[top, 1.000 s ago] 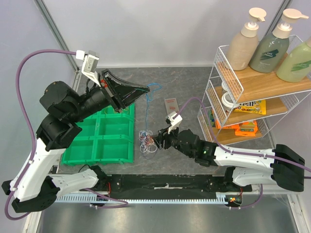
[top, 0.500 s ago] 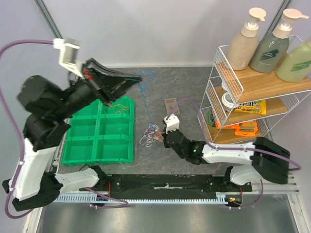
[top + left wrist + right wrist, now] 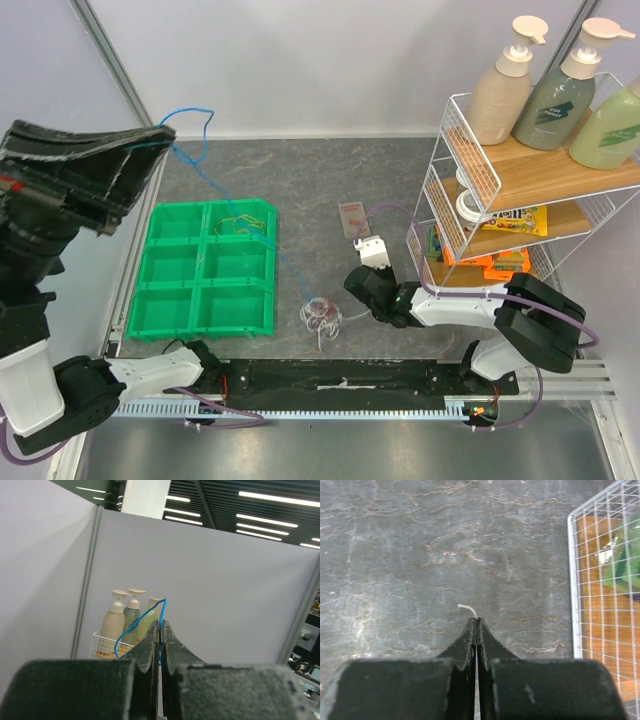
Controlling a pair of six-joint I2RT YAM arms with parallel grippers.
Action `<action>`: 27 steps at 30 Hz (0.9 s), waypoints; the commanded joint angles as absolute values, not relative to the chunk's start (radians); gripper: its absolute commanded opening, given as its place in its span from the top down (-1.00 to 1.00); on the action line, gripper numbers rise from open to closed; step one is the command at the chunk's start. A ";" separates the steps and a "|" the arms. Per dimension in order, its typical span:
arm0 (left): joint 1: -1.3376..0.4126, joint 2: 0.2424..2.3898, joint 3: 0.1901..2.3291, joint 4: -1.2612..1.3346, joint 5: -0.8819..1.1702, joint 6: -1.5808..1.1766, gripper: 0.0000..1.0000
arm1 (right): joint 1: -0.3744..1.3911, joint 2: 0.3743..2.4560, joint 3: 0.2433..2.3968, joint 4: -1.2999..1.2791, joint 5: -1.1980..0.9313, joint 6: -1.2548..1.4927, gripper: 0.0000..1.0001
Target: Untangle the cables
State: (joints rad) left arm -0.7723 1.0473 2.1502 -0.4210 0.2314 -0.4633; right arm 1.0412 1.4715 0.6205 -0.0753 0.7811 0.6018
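Observation:
The cables lie as a small tangle [image 3: 321,314] of thin coloured loops on the grey table, to the right of the green tray [image 3: 170,300]. A blue cable [image 3: 245,215] stretches taut from the tangle up to my left gripper [image 3: 160,135], which is raised high at the far left and shut on it. In the left wrist view the blue cable [image 3: 131,626] loops out of the shut left gripper [image 3: 161,625]. My right gripper [image 3: 352,290] is low beside the tangle. It is shut on a white cable [image 3: 467,609] whose end pokes past the tips of the right gripper [image 3: 477,621]. A yellow cable [image 3: 243,220] lies in the tray.
A white wire rack [image 3: 470,190] with pump bottles [image 3: 555,85] and snack packs stands at the right, and its mesh [image 3: 605,580] is close to my right gripper. A small card [image 3: 352,215] lies on the table behind the tangle.
My left gripper rose and swung far left, pulling the blue cable taut out of the tangle. The right gripper went from open to shut on the white cable, and the tangle slid nearer.

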 commanded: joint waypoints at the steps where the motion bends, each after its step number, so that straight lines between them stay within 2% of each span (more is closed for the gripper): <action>1: -0.775 1.124 2.219 -0.448 0.153 -0.407 0.96 | 0.997 1.457 0.650 -0.100 0.831 0.568 1.00; 4: -0.776 1.213 2.444 -0.446 0.160 -0.376 0.96 | 0.980 1.503 0.650 -0.069 0.815 0.549 1.00; 10: -0.776 1.227 2.343 -0.363 0.149 -0.390 0.96 | 0.974 1.487 0.675 -0.078 0.795 0.531 1.00; 14: -0.776 1.200 2.189 -0.399 0.068 -0.325 0.97 | 0.974 1.395 0.658 -0.058 0.764 0.457 1.00; 17: -0.776 1.181 2.091 -0.481 -0.099 -0.235 0.96 | 0.974 1.350 0.631 -0.026 0.747 0.391 1.00; 22: -0.775 1.086 1.768 -0.456 -0.306 -0.114 0.96 | 0.974 1.309 0.565 0.057 0.713 0.334 1.00; 27: -0.769 1.023 1.583 -0.463 -0.416 -0.101 0.97 | 0.974 1.261 0.526 0.113 0.687 0.325 1.00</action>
State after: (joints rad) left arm -0.7715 1.0889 1.6703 -0.4747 -0.2634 -0.1825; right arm 0.9771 1.3125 0.5503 0.0265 0.7090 0.3599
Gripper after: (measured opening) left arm 0.022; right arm 0.007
